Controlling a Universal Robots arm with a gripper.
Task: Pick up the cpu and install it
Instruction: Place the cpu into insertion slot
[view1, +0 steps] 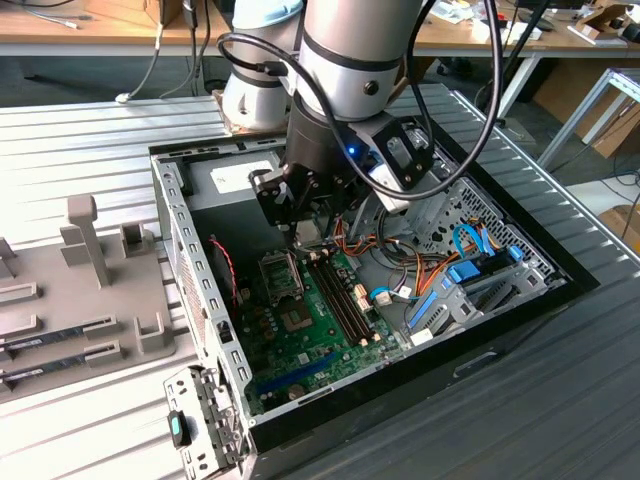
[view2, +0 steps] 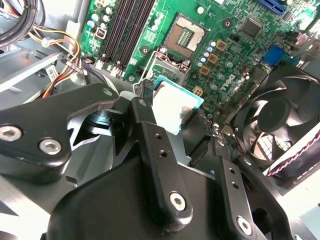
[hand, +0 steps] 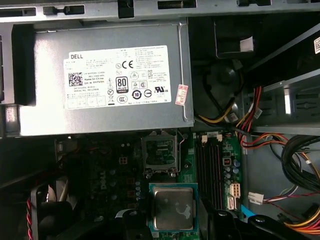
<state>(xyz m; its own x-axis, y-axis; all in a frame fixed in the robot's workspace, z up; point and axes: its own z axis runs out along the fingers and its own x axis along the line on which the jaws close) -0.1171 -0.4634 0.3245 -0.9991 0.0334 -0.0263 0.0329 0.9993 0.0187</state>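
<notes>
Gripping the cpu (hand: 172, 207), the part-open end effector (hand: 173, 223) hovers near the open socket (hand: 160, 152).

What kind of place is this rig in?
Probably a robotics lab or workshop: an open PC case on a slatted metal table, wooden benches with cables behind, and the gripper holding a cpu over the board.

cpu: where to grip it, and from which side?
Grip the cpu by two opposite thin edges, coming down from above its top face. It is a flat square with a smooth silvery top, so likely only the edges offer purchase, and the underside stays free for the socket. The gripper holds it just so in the first wrist view.
</notes>
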